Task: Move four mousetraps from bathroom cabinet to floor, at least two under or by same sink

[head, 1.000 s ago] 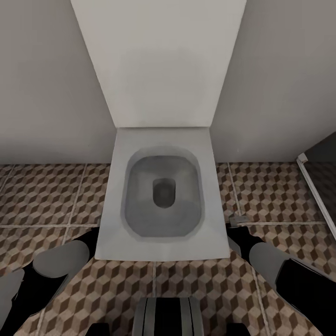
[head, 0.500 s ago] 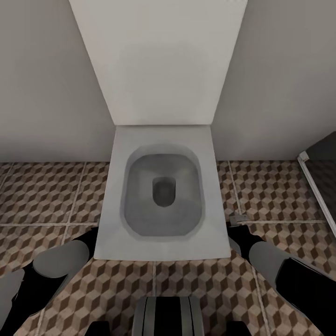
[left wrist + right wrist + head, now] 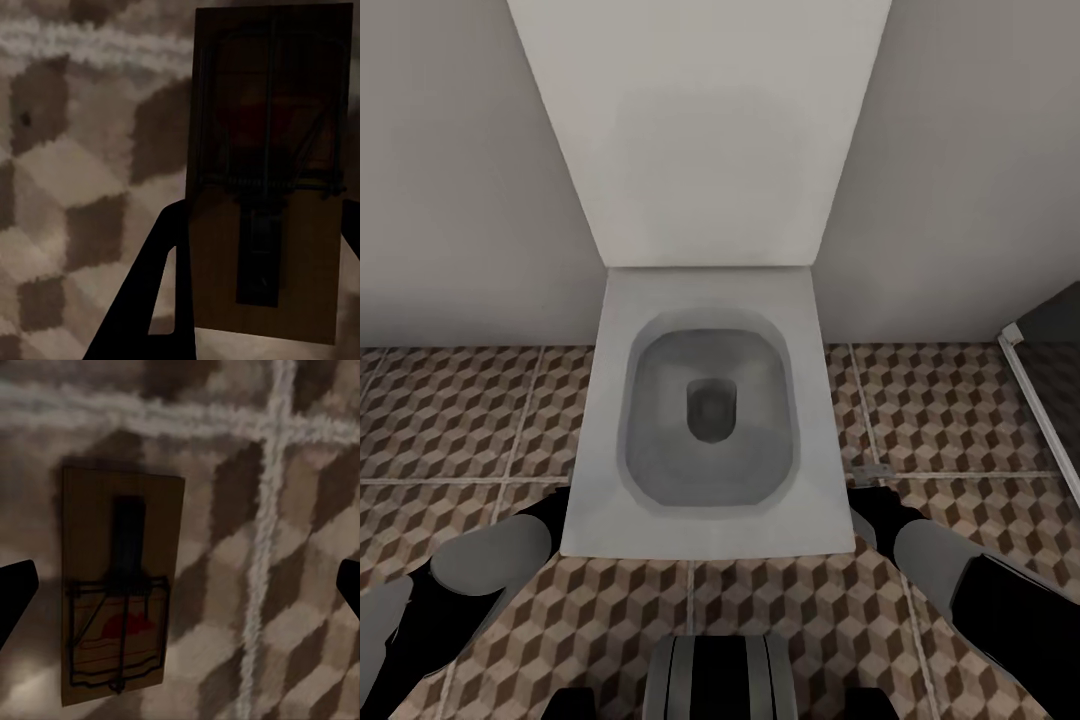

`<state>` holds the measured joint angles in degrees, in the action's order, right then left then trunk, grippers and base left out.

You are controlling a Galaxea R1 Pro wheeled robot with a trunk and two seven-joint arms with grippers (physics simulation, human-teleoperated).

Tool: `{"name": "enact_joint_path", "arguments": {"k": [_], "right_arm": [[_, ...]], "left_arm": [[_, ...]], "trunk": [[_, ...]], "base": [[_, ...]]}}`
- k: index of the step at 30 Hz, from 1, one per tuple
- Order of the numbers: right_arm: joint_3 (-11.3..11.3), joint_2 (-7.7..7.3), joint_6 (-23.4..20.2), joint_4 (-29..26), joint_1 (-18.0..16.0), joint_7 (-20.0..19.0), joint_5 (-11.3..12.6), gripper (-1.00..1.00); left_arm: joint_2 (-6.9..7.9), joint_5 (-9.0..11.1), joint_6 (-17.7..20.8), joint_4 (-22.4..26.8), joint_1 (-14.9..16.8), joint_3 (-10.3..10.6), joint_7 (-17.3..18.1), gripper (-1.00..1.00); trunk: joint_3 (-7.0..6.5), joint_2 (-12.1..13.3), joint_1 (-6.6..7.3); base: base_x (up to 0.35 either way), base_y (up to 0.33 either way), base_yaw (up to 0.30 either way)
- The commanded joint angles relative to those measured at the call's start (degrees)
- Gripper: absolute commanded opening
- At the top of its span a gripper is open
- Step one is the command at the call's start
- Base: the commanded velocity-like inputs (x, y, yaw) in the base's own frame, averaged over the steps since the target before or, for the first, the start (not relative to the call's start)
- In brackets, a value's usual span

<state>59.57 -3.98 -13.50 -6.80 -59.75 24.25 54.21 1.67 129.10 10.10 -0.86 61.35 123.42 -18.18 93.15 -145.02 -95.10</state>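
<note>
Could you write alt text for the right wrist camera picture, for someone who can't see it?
A small flat tan wooden mousetrap with dark wire parts and a red spot lies on the brown-and-beige cube-patterned floor tiles, crossed by pale grout lines. The two dark fingertips of the right end effector sit at opposite edges, wide apart and not touching the trap.

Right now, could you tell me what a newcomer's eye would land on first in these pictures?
First the white toilet, lid up against the grey wall, dead centre in the head view on the cube-patterned floor. Then the mousetraps: one looms close and dark between the left jaws, and another lies flat on the tiles between the wide-apart right jaws, its red spot showing.
</note>
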Motion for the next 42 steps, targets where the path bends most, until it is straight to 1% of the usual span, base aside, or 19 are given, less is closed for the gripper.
{"name": "enact_joint_path", "arguments": {"k": [1,4,9,18,19,37,42], "right_arm": [[0.5,-0.06,-0.5,-0.2,0.0,0.4,0.3,1.0],[0.5,-0.06,-0.5,-0.2,0.0,0.4,0.3,1.0],[0.5,-0.06,-0.4,-0.3,0.0,0.4,0.3,1.0],[0.5,-0.06,-0.5,-0.2,0.0,0.4,0.3,1.0],[0.5,-0.06,-0.5,-0.3,0.0,0.4,0.3,1.0],[0.5,-0.06,-0.5,-0.3,0.0,0.4,0.3,1.0],[0.5,-0.06,-0.5,-0.3,0.0,0.4,0.3,1.0]], "left_arm": [[0.02,1.0,0.3,0.1,0.0,-0.3,-0.1,-1.0],[0.07,1.0,0.3,0.1,0.0,-0.3,-0.1,-1.0],[0.07,1.0,0.3,-1.9,0.0,-0.3,0.0,-1.0],[0.09,1.0,0.2,-2.3,0.0,-0.3,0.1,-1.0],[0.1,1.0,0.2,-2.3,0.0,-0.3,0.0,1.0],[0.27,1.1,0.2,-2.3,0.0,-0.3,0.0,1.0],[0.86,1.1,0.2,-2.3,0.0,-0.4,0.0,1.0]], "trunk": [[0.04,0.0,-0.01],[0.04,0.0,-0.01],[0.04,0.0,-0.01],[0.04,0.0,-0.01],[0.04,0.0,-0.01],[0.04,0.0,-0.01],[0.04,0.0,-0.01]], "base": [[0.0,0.0,0.0],[0.0,0.0,0.0],[0.0,0.0,0.0],[0.0,0.0,0.0],[0.0,0.0,0.0],[0.0,0.0,0.0],[0.0,0.0,0.0]]}}
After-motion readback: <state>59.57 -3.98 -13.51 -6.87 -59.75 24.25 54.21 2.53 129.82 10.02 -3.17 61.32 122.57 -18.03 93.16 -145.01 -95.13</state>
